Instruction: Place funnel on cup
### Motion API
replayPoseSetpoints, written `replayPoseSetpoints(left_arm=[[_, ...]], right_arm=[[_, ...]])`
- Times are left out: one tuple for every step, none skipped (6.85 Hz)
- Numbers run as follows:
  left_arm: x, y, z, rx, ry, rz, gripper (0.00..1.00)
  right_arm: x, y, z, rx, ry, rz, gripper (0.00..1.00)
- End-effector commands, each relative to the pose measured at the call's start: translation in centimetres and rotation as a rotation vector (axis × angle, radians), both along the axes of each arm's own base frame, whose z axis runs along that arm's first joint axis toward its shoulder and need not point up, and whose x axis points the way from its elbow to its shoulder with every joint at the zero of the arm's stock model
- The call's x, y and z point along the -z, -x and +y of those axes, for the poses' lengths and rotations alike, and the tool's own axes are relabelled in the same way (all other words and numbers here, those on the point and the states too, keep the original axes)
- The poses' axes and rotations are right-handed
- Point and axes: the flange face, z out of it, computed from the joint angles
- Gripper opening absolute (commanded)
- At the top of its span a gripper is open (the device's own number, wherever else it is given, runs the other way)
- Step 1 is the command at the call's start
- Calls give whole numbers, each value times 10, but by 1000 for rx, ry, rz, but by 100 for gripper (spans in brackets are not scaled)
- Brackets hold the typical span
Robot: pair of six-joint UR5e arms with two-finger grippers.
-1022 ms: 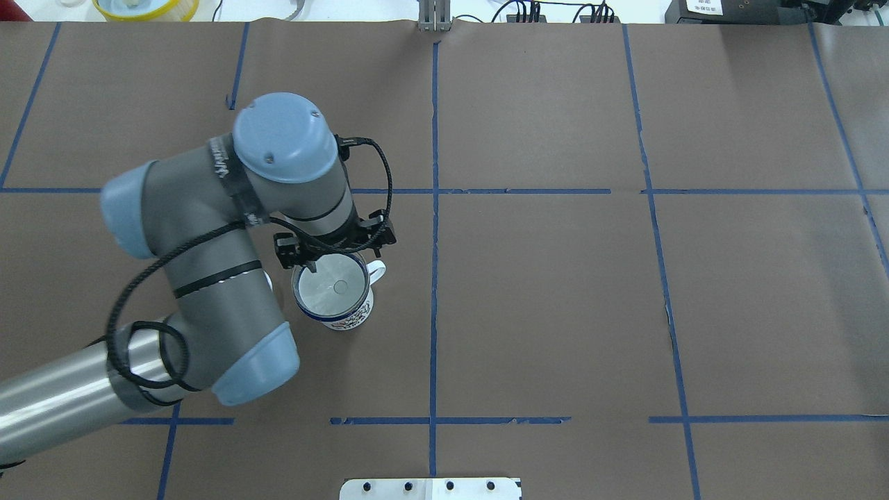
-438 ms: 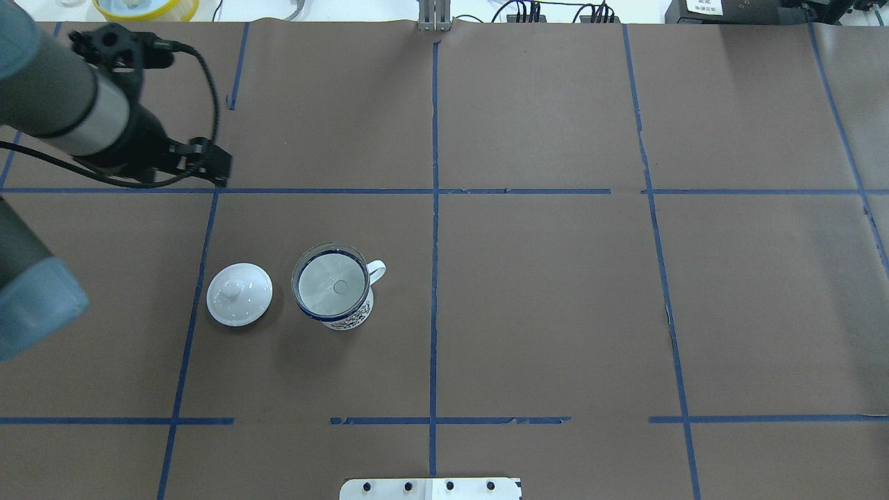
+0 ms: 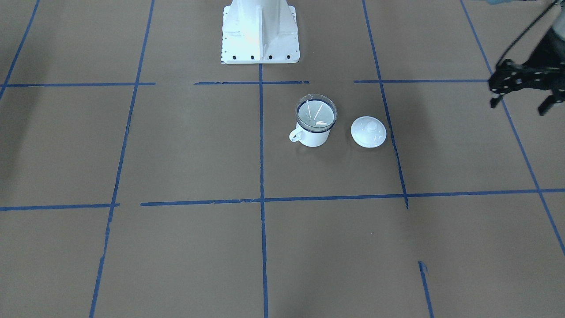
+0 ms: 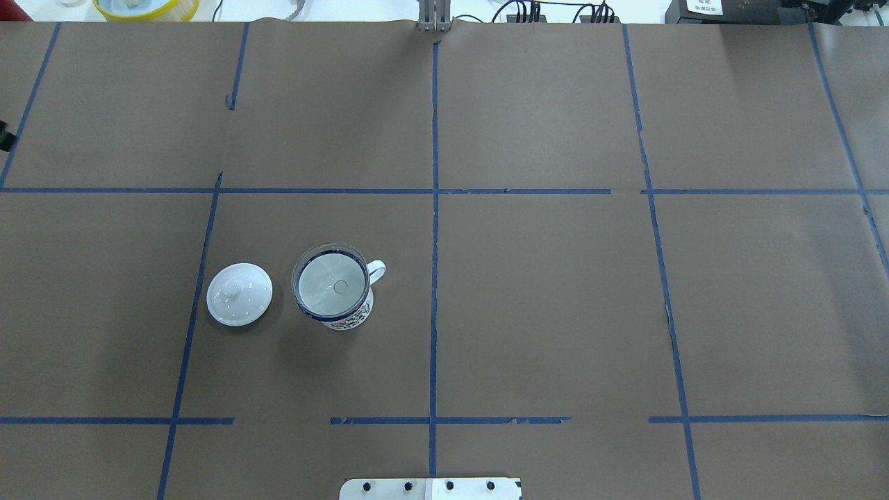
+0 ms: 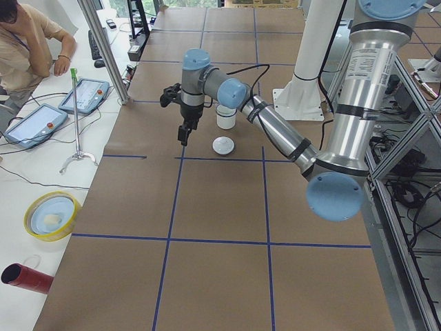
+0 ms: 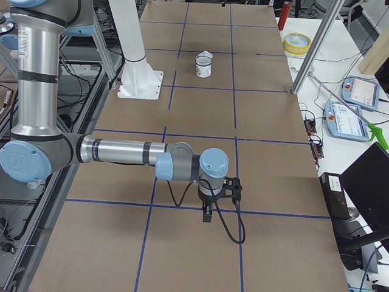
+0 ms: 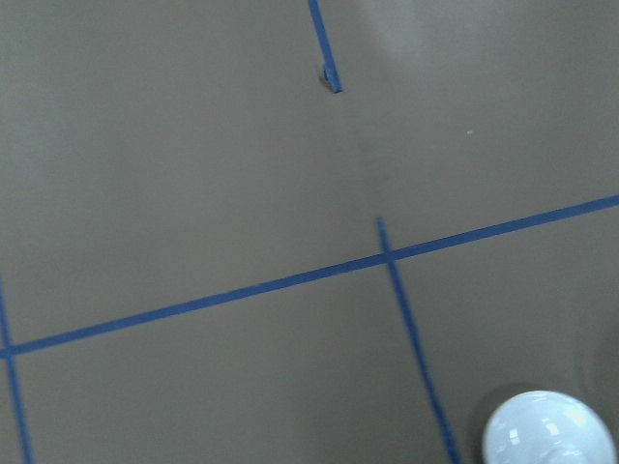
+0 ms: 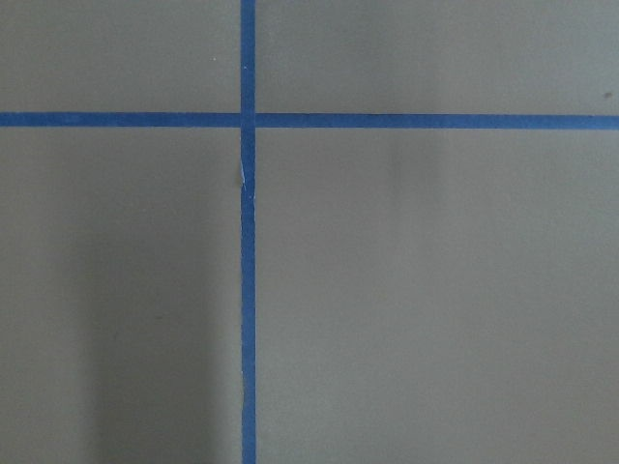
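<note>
The clear funnel [image 4: 332,283] sits upright in the mouth of the white mug [image 4: 349,320] with the dark blue rim, left of the table's middle. In the front view the funnel [image 3: 316,113] rests on the cup [image 3: 314,138], handle to the view's left. My left gripper [image 3: 518,105] hangs open and empty at the view's right edge, far from the cup; it also shows in the exterior left view [image 5: 185,131]. My right gripper [image 6: 208,213] shows only in the exterior right view, over bare paper, and it is open and empty.
A round white knobbed lid [image 4: 239,294] lies flat beside the cup, on its left in the overhead view; it also shows in the left wrist view [image 7: 548,430]. Brown paper with blue tape lines [image 4: 434,208] covers the table. The robot's white base [image 3: 259,31] stands behind the cup.
My left arm has pulled away from the cup to the far left and left the overhead view. The funnel stays on the cup. The lid is uncovered.
</note>
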Motion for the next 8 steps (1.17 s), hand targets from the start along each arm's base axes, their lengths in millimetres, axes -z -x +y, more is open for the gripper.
replayPoseSetpoints(left_arm=[[-125, 115, -9, -44, 54, -36, 100], [-153, 122, -8, -42, 104, -33, 100], [-193, 121, 18, -40, 193, 14, 100], [-231, 120, 36, -33, 277, 145, 100], [-240, 118, 53, -27, 299, 209, 100], [-235, 120, 50, -23, 288, 199, 100], [-240, 120, 48, -19, 307, 199, 100], [-248, 120, 54, -20, 319, 195, 100]], right_arm=[[0, 0, 0, 0, -1, 0, 100], [0, 0, 0, 0, -1, 0, 100], [0, 0, 0, 0, 1, 0, 100], [0, 0, 0, 0, 1, 0, 100], [0, 0, 0, 0, -1, 0, 100], [0, 0, 0, 0, -1, 0, 100], [0, 0, 0, 0, -1, 0, 100], [0, 0, 0, 0, -1, 0, 100]])
